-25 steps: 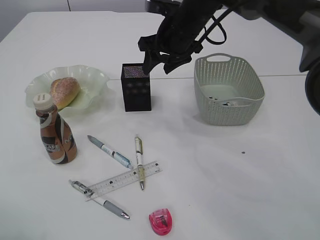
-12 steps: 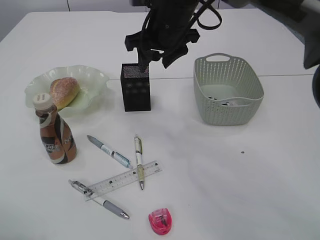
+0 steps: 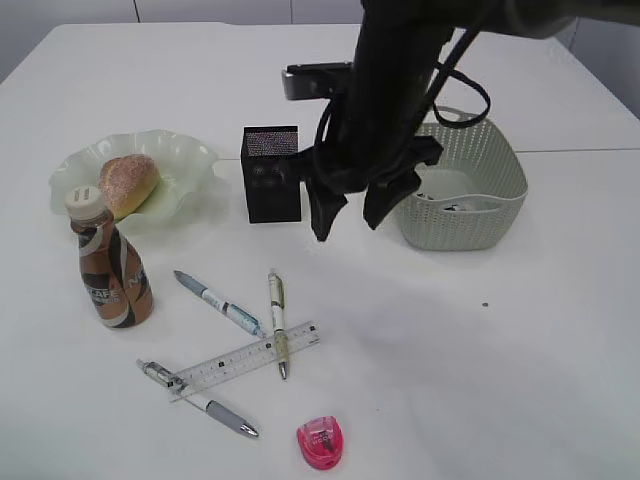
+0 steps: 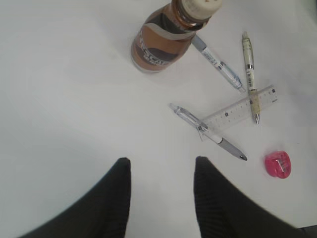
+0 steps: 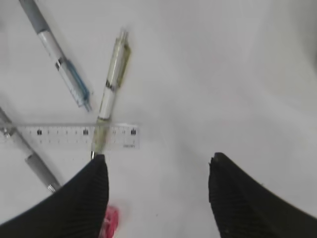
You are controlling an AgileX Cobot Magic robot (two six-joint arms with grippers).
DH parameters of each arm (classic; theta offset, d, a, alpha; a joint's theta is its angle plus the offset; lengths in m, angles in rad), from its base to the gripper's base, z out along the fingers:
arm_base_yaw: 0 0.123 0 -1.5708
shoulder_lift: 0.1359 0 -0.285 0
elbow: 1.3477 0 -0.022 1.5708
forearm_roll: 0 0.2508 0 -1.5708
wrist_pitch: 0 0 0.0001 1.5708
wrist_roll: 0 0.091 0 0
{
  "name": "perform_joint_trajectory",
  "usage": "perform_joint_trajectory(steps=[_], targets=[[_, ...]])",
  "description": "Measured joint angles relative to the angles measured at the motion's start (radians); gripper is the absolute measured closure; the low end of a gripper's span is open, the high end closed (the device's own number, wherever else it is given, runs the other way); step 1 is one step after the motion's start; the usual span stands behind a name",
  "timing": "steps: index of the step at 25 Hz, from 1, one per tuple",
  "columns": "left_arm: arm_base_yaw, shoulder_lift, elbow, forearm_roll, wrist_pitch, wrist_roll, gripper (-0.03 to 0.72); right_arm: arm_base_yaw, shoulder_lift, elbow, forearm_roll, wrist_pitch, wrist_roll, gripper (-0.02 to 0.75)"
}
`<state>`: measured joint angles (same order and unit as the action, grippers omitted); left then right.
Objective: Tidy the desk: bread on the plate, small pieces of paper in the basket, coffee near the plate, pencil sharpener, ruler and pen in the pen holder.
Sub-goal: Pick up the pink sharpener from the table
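1. I see the right end effector (image 3: 345, 218) released, empty, hanging above bare white table (image 3: 480, 380) between the black mesh pen holder (image 3: 272, 174) and the grey-green perforated basket (image 3: 460, 180).
2. The left end effector (image 4: 161, 166) is released over bare table.
3. The clear plastic ruler (image 3: 248, 360) lies under a pale pen (image 3: 278, 322), near the front edge.

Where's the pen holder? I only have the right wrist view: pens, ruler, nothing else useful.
Observer: The pen holder stands upright between the plate and the basket.
Operator: Bread sorted?
Observer: Yes, the bread lies on the plate.
Operator: And the coffee?
Observer: The coffee stands upright just in front of the plate, on its near side.
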<state>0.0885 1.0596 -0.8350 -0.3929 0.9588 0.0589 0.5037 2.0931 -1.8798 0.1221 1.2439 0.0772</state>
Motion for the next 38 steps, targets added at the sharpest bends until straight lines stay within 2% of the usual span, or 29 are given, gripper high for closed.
perform_joint_trajectory(steps=[3,8,17,22,28,33,38], targets=[[0.0,0.0,0.0,0.0,0.001,0.0,0.374,0.036,-0.064,0.111,-0.004,-0.004,0.0,0.269],[0.0,0.0,0.0,0.0,0.002,0.0,0.375,0.142,-0.117,0.266,-0.026,-0.008,0.008,0.268],[0.0,0.0,0.0,0.001,0.002,0.0,0.388,0.311,-0.129,0.459,-0.027,-0.073,0.112,0.268],[0.0,0.0,0.0,0.001,0.002,0.0,0.391,0.328,-0.129,0.54,0.006,-0.195,0.158,0.268],[0.0,0.0,0.0,0.001,0.002,0.0,0.391,0.328,-0.129,0.545,-0.002,-0.291,0.215,0.268],[0.0,0.0,0.0,0.001,0.002,0.0,0.392,0.328,-0.129,0.545,-0.061,-0.306,0.265,0.268],[0.0,0.0,0.0,0.001,0.002,0.0,0.392,0.328,-0.11,0.545,-0.069,-0.306,0.284,0.268]])
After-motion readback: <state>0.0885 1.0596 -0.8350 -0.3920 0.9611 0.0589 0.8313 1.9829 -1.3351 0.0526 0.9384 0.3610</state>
